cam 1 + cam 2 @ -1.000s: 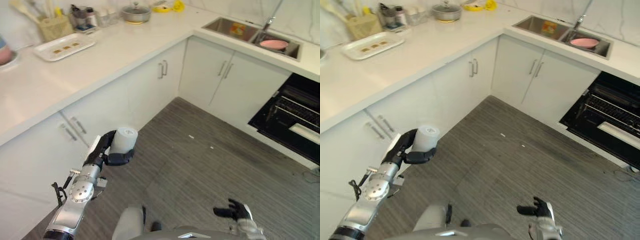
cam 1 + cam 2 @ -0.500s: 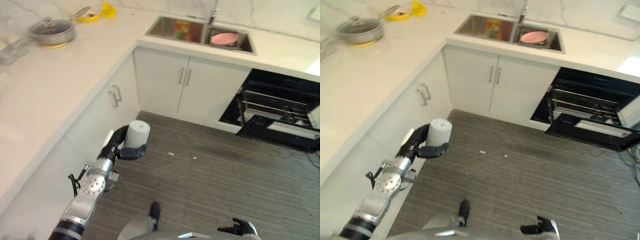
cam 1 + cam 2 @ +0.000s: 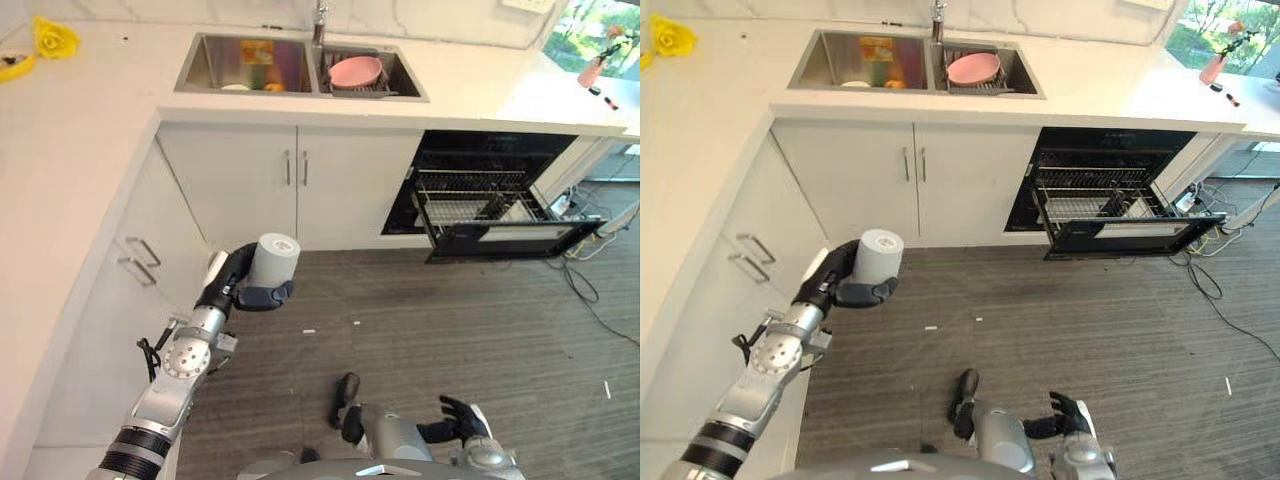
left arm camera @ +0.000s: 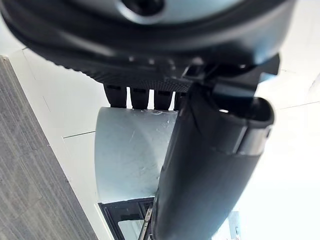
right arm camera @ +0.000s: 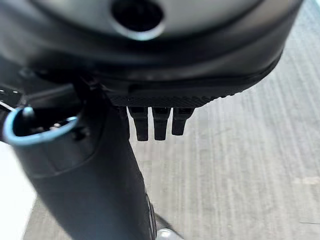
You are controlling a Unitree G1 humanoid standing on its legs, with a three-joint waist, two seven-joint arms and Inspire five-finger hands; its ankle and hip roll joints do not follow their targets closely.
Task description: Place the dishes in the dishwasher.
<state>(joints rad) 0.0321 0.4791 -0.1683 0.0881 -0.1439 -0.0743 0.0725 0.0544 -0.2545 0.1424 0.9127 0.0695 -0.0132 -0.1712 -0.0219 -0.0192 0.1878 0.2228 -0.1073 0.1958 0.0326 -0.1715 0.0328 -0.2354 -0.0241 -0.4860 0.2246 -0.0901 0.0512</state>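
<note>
A pale grey cup [image 3: 274, 262] is upside down in my left hand [image 3: 236, 291], whose fingers and thumb curl round its side; it is held out over the floor in front of the white corner cabinets. The left wrist view has the cup [image 4: 131, 152] close behind the thumb [image 4: 210, 170]. The dishwasher [image 3: 497, 160] is open at the right under the counter, with its wire rack [image 3: 470, 206] pulled out over the lowered door. A pink dish [image 3: 355, 72] lies in the right basin of the sink [image 3: 208, 68]. My right hand [image 3: 455, 420] hangs low over the floor, fingers relaxed and holding nothing.
White cabinet doors [image 3: 290, 185] run below the sink, and more doors lie to my left. The grey wood-pattern floor [image 3: 470, 320] stretches between me and the dishwasher. Cables [image 3: 590, 290] lie on the floor past the dishwasher door. A yellow object [image 3: 48, 35] sits on the counter's far left.
The camera has swung to the right, bringing the sink to the middle and the open dishwasher fully into view. My left hand keeps the cup held the same way.
</note>
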